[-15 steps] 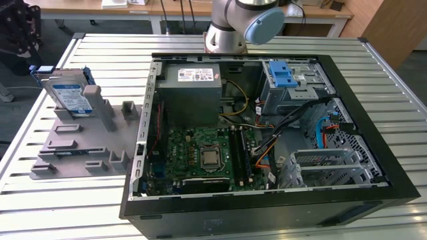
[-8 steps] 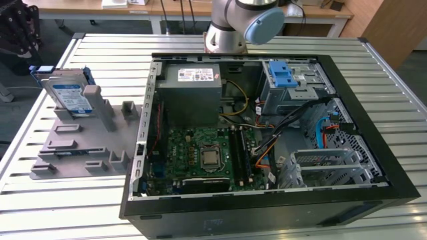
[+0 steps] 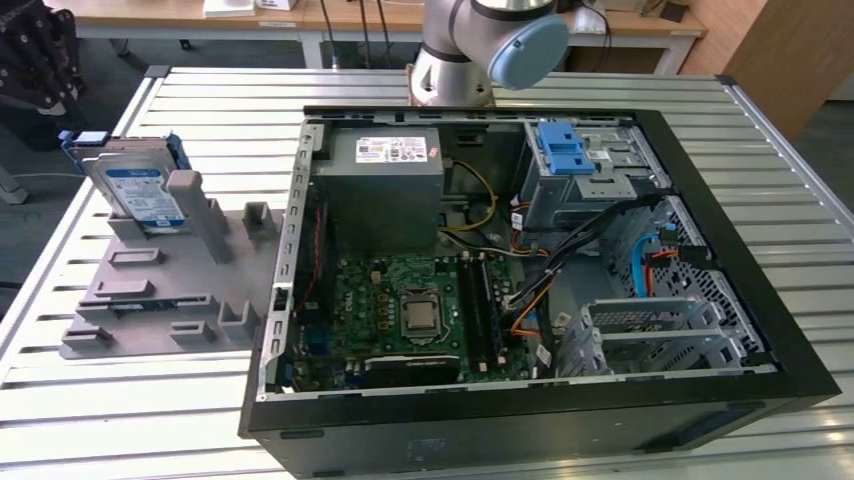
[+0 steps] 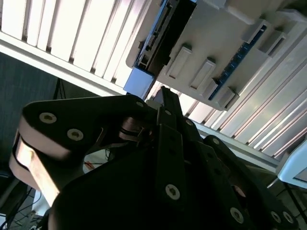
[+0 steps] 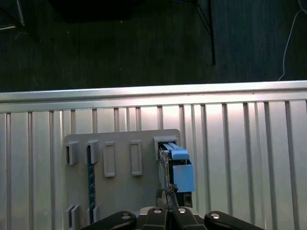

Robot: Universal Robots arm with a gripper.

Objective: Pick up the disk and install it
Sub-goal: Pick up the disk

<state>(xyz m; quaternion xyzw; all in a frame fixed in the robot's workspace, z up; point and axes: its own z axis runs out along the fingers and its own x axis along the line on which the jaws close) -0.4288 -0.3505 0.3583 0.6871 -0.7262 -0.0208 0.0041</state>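
Note:
The disk (image 3: 140,195), silver with a blue-and-white label and a blue bracket, stands on edge in a slot at the far end of the grey holder (image 3: 174,290), at the exterior view's left. In the first wrist view I look down on the disk's top edge (image 5: 178,165) and the holder (image 5: 124,191). My gripper (image 5: 166,195) hangs above, close to the disk's line, with its black fingers together and nothing between them. The second wrist view shows the gripper (image 4: 165,93) close to the disk (image 4: 158,38).
An open computer case (image 3: 747,290) lies on the slatted metal table (image 3: 147,400), right of the holder. Inside are a grey drive bay with a blue latch (image 3: 567,150), a motherboard (image 3: 414,310), cables and a metal cage (image 3: 661,330). The arm's base (image 3: 467,50) stands behind the case.

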